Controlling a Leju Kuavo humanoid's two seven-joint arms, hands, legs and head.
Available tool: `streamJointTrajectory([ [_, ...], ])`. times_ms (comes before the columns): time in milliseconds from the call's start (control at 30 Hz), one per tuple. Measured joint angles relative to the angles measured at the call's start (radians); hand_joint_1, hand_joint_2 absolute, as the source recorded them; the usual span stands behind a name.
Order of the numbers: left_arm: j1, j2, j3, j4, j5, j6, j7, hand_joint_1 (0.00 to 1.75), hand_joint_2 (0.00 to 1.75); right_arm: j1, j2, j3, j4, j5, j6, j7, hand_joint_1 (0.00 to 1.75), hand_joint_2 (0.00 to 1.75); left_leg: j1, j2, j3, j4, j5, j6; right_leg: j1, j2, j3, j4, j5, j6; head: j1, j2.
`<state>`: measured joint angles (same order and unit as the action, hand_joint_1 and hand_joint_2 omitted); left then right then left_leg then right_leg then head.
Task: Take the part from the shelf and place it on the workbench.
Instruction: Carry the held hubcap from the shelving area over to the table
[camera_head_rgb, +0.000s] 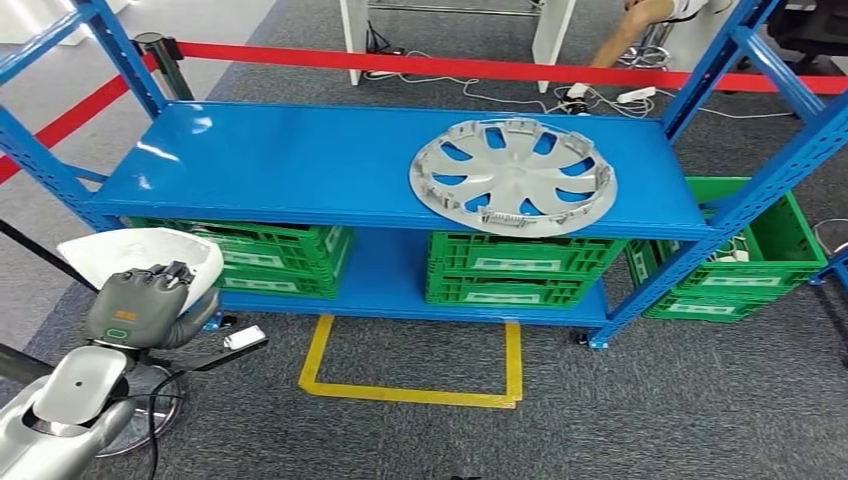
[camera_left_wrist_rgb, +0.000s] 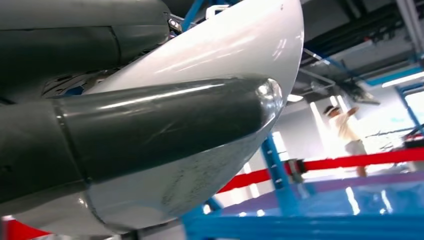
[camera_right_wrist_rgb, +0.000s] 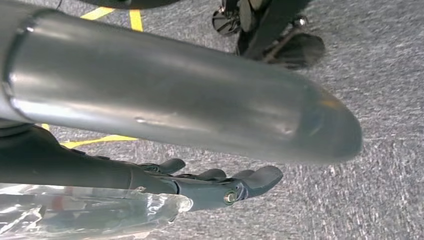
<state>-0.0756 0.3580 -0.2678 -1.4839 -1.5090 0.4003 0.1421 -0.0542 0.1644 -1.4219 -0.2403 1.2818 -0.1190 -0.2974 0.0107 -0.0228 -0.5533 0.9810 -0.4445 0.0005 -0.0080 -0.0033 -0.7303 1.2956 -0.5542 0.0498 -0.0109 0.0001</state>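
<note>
- Already the left hand (camera_head_rgb: 140, 305) grips a white part (camera_head_rgb: 140, 252), thumb across it, clear of the shelf (camera_head_rgb: 300, 165).
- Right hand (camera_right_wrist_rgb: 220, 182) hangs with its fingers loosely extended, holding nothing.
- Beyond the left hand, a hubcap (camera_head_rgb: 513, 176) lies on the shelf.
- Left to do, I judge: carrying and placing; no workbench visible.

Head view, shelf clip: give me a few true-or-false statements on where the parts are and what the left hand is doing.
1. The silver wheel cover lies flat on the top shelf. True.
2. The left hand holds a white part. True.
3. The white part rests on the top shelf. False: it is in the left hand, in front of the shelf's left end.
4. Red crates sit on the lower shelf. False: the crates are green.
5. A yellow outline marks the floor before the shelf. True.
</note>
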Motion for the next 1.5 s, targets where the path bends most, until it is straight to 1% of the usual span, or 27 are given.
streamJointTrajectory([
  [67,-0.001,-0.003,0.0,0.0,0.003,-0.008,0.0,1.75,0.0,0.001,0.0,0.002,0.0,0.003,-0.007,0.001,0.0,0.0,-0.004,-0.023,-0.006,0.0,0.007,-0.002,0.004,0.015,0.061,-0.087,0.044,-0.013,0.0,0.0],
  [133,-0.005,-0.005,0.0,0.0,0.003,-0.01,0.0,1.75,0.0,0.0,0.0,0.006,0.0,0.005,-0.009,0.002,0.0,0.0,-0.005,-0.044,-0.012,0.002,0.012,-0.008,0.004,0.059,0.141,-0.219,0.081,-0.026,-0.001,0.0],
  [167,-0.007,-0.006,0.0,0.0,0.004,-0.01,0.0,1.75,0.0,-0.001,0.0,0.007,0.0,0.005,-0.01,0.002,0.0,0.0,-0.005,-0.053,-0.016,0.003,0.016,-0.012,0.004,0.076,0.164,-0.258,0.086,-0.028,-0.001,0.0],
  [200,-0.01,-0.007,0.0,0.0,0.004,-0.01,0.0,1.75,0.0,0.0,0.001,0.009,0.0,0.005,-0.01,0.002,0.0,0.0,-0.003,-0.062,-0.021,0.004,0.019,-0.018,0.004,0.084,0.173,-0.274,0.083,-0.029,-0.002,0.0],
  [267,-0.011,-0.009,0.0,0.0,0.004,-0.01,-0.001,1.75,0.0,0.001,0.002,0.01,0.0,0.005,-0.01,0.003,0.0,0.0,0.001,-0.081,-0.03,0.003,0.028,-0.031,0.007,0.067,0.173,-0.278,0.088,-0.032,-0.002,0.0],
  [333,-0.012,-0.009,0.0,0.0,0.005,-0.011,-0.001,1.75,0.0,0.001,0.002,0.013,0.001,0.007,-0.013,0.003,0.0,0.0,0.001,-0.056,-0.045,0.024,0.011,-0.042,0.005,0.043,0.173,-0.285,0.095,-0.043,-0.006,0.0],
  [367,-0.013,-0.01,0.0,0.0,0.006,-0.013,-0.001,1.75,0.0,0.001,0.003,0.014,0.001,0.008,-0.015,0.003,0.0,0.0,0.0,-0.032,-0.062,0.06,-0.014,-0.046,0.003,0.03,0.173,-0.289,0.098,-0.047,-0.009,0.0],
  [433,-0.016,-0.012,0.0,0.0,0.008,-0.018,-0.001,1.75,0.0,0.002,0.002,0.016,0.001,0.011,-0.02,0.004,0.0,0.0,0.0,0.004,-0.117,0.183,-0.081,-0.054,0.003,0.005,0.17,-0.291,0.101,-0.052,-0.015,0.0],
  [500,-0.014,-0.013,-0.001,0.0,0.01,-0.024,0.0,1.75,0.0,0.003,0.002,0.016,0.001,0.014,-0.021,0.005,0.0,0.0,0.001,0.01,-0.153,0.27,-0.108,-0.059,0.003,-0.021,0.166,-0.29,0.102,-0.052,-0.015,0.0],
  [533,-0.013,-0.013,-0.001,0.0,0.011,-0.026,0.0,1.75,0.0,0.003,0.002,0.017,0.001,0.016,-0.02,0.006,0.0,0.0,0.002,0.011,-0.145,0.263,-0.095,-0.06,0.003,-0.034,0.165,-0.29,0.102,-0.052,-0.015,0.0],
  [567,-0.013,-0.013,-0.001,0.0,0.012,-0.028,0.0,1.75,0.0,0.003,0.003,0.018,0.001,0.016,-0.019,0.006,0.0,0.0,0.002,0.017,-0.12,0.221,-0.067,-0.06,0.002,-0.047,0.164,-0.289,0.102,-0.051,-0.015,0.0],
  [633,-0.016,-0.013,-0.001,0.0,0.019,-0.034,0.0,1.75,0.0,0.002,0.002,0.02,0.001,0.017,-0.014,0.006,0.0,0.0,-0.001,0.064,-0.046,0.091,-0.012,-0.06,0.006,-0.069,0.164,-0.284,0.1,-0.045,-0.016,0.0],
  [700,-0.022,-0.014,-0.001,0.0,0.03,-0.041,0.0,1.75,0.0,0.002,0.002,0.022,0.001,0.016,-0.005,0.005,0.0,0.0,-0.005,0.099,-0.01,0.015,0.006,-0.046,0.015,-0.089,0.161,-0.277,0.097,-0.035,-0.016,0.0],
  [733,-0.024,-0.014,-0.001,0.0,0.036,-0.044,0.0,1.75,0.0,0.002,0.002,0.023,0.001,0.015,-0.001,0.004,0.0,0.0,-0.007,0.097,-0.01,0.007,0.005,-0.037,0.018,-0.1,0.16,-0.275,0.096,-0.031,-0.016,0.0],
  [800,-0.024,-0.014,-0.001,0.0,0.044,-0.048,-0.003,1.75,0.0,0.002,0.001,0.023,0.001,0.014,0.007,0.004,0.0,0.0,-0.006,0.072,-0.018,0.007,0.011,-0.019,0.016,-0.11,0.159,-0.273,0.092,-0.022,-0.013,0.0],
  [833,-0.025,-0.014,-0.001,0.0,0.049,-0.05,-0.004,1.75,0.0,0.001,0.001,0.023,0.001,0.014,0.009,0.004,0.0,0.0,-0.005,0.06,-0.02,0.006,0.014,-0.012,0.014,-0.094,0.153,-0.258,0.079,-0.017,-0.012,0.0],
  [900,-0.032,-0.015,-0.001,0.0,0.063,-0.056,-0.009,1.75,0.0,0.002,0.001,0.023,0.001,0.013,0.014,0.005,0.0,0.0,-0.002,0.039,-0.025,0.004,0.021,-0.001,0.009,-0.037,0.113,-0.168,0.023,-0.008,-0.009,0.0],
  [967,-0.042,-0.017,-0.002,0.0,0.086,-0.067,-0.017,1.75,0.0,0.004,0.002,0.023,0.002,0.012,0.016,0.006,0.0,0.0,-0.002,0.013,-0.031,0.005,0.025,0.005,0.009,-0.004,0.053,-0.032,-0.038,-0.007,-0.007,0.0],
  [1000,-0.045,-0.018,-0.002,0.0,0.098,-0.073,-0.021,1.75,0.0,0.005,0.002,0.023,0.002,0.011,0.016,0.006,0.0,0.0,-0.003,-0.001,-0.033,0.005,0.027,0.006,0.009,0.001,0.034,0.009,-0.049,-0.008,-0.007,0.0],
  [1033,-0.047,-0.018,-0.003,0.0,0.111,-0.079,-0.025,1.75,0.0,0.005,0.001,0.023,0.002,0.011,0.016,0.006,0.0,0.0,-0.003,-0.014,-0.034,0.005,0.028,0.005,0.008,0.003,0.033,0.013,-0.04,-0.009,-0.007,0.0],
  [1100,-0.052,-0.018,-0.003,-0.003,0.147,-0.093,-0.036,1.75,0.0,0.005,0.001,0.023,0.002,0.01,0.016,0.007,0.0,0.0,-0.001,-0.041,-0.035,0.006,0.032,0.001,0.006,0.018,0.084,-0.087,0.021,-0.012,-0.007,0.0],
  [1167,-0.065,-0.019,-0.002,-0.011,0.195,-0.11,-0.048,1.75,0.0,0.004,0.001,0.024,0.002,0.009,0.017,0.007,0.0,0.0,-0.001,-0.068,-0.04,0.009,0.036,-0.008,-0.002,0.064,0.149,-0.215,0.066,-0.013,-0.008,0.0],
  [1233,-0.078,-0.019,-0.002,-0.02,0.233,-0.124,-0.058,1.75,0.0,0.003,0.001,0.024,0.002,0.009,0.017,0.007,0.0,0.0,0.0,-0.092,-0.051,0.01,0.044,-0.022,-0.005,0.086,0.173,-0.261,0.072,-0.016,-0.008,0.0],
  [1300,-0.084,-0.018,-0.001,-0.027,0.263,-0.14,-0.064,1.75,0.0,0.003,0.001,0.024,0.002,0.008,0.018,0.007,0.0,0.0,0.003,-0.104,-0.059,0.008,0.052,-0.035,-0.004,0.064,0.172,-0.262,0.077,-0.026,-0.008,0.0],
  [1367,-0.09,-0.016,0.001,-0.033,0.307,-0.162,-0.074,1.75,0.0,0.002,0.001,0.024,0.002,0.008,0.018,0.007,0.0,0.0,0.001,-0.059,-0.08,0.046,0.025,-0.044,-0.005,0.04,0.171,-0.267,0.083,-0.04,-0.013,0.0],
  [1433,-0.102,-0.016,0.005,-0.039,0.367,-0.19,-0.089,1.75,0.0,0.003,0.0,0.024,0.002,0.008,0.018,0.006,0.0,0.0,-0.002,-0.002,-0.133,0.162,-0.041,-0.049,-0.002,0.013,0.168,-0.269,0.086,-0.049,-0.018,0.0],
  [1500,-0.107,-0.018,0.007,-0.042,0.406,-0.208,-0.098,1.75,0.0,0.005,0.0,0.024,0.002,0.008,0.018,0.006,0.0,0.0,-0.001,0.011,-0.183,0.279,-0.088,-0.053,0.001,-0.015,0.163,-0.268,0.087,-0.052,-0.019,0.0],
])
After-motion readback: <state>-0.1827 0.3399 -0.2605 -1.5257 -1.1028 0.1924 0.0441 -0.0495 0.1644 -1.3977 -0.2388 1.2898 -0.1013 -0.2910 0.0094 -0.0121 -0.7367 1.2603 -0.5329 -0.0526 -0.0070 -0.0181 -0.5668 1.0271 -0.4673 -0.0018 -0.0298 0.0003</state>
